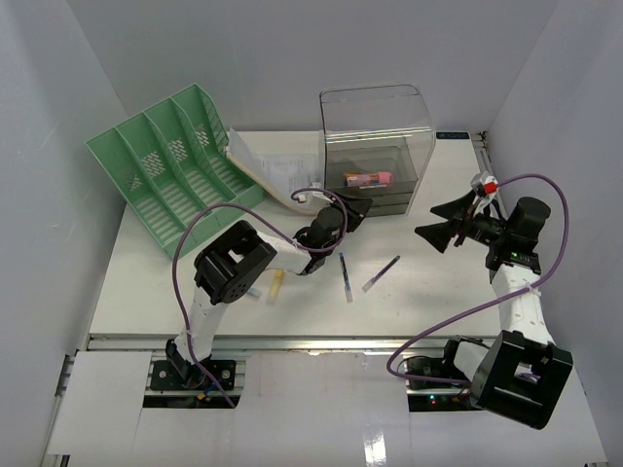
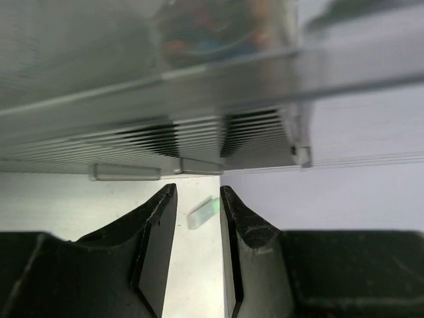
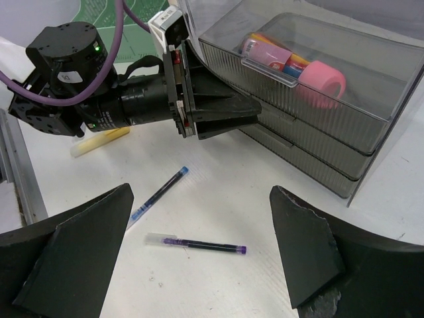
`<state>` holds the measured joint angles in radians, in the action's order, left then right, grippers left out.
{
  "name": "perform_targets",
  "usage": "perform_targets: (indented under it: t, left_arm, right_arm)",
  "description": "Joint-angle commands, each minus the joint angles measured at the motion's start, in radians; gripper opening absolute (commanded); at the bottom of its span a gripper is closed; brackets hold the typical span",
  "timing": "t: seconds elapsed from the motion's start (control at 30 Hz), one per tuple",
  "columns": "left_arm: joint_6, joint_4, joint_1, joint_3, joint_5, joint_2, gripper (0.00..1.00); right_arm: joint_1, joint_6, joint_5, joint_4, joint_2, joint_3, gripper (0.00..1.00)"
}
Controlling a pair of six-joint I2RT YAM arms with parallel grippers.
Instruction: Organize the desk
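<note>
Right gripper [image 3: 201, 191], spread wide and empty, hangs over the flat white desk [image 1: 146, 292]; the slim purple pen [image 3: 195, 245] lies below, lengthwise finger to finger. Left gripper [image 2: 197, 195], narrowly parted, empty, faces the clear plastic drawers [image 2: 199, 132].

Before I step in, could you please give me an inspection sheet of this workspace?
Surface: flat white desk, no spills seen.
Job's things: green plastic file sorter lying at back left, white papers beside it; clear plastic drawer unit, pink roll in its top drawer.
Clutter: blue pen, purple pen and yellow marker lying loose.
Tools: left tool narrowly open, empty, at the drawer unit's base; right tool wide open, empty.
Cables: left arm's purple cable and right arm's purple cable loop freely.
Surroundings: pale grey walls; metal front rail.
</note>
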<state>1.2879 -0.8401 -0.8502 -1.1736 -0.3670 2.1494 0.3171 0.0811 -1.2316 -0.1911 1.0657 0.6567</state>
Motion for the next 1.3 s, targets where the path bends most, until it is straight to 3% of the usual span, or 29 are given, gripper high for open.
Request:
perform_targets:
  t: [0.0,0.47,0.87,1.27]
  left_arm:
    - [-0.014,0.101,-0.008,-0.043,-0.05,-0.055,0.41]
    - [0.018,0.108,-0.009,-0.115,-0.08,0.008,0.37]
    - [0.032,0.03,-0.006,-0.047,-0.058,0.0,0.0]
    - [0.031,-0.138,-0.09,0.131,-0.002,-0.072,0.0]
  right_arm:
    - [0.011,-0.022,-0.029,-0.047,-0.023,-0.006,0.9]
    - [0.02,-0.033,-0.037,-0.06,-0.021,-0.011,0.9]
    - [0.031,-0.041,-0.045,-0.073,-0.03,-0.023,0.9]
    - [0.032,0.037,-0.048,-0.011,-0.039,-0.022,0.9]
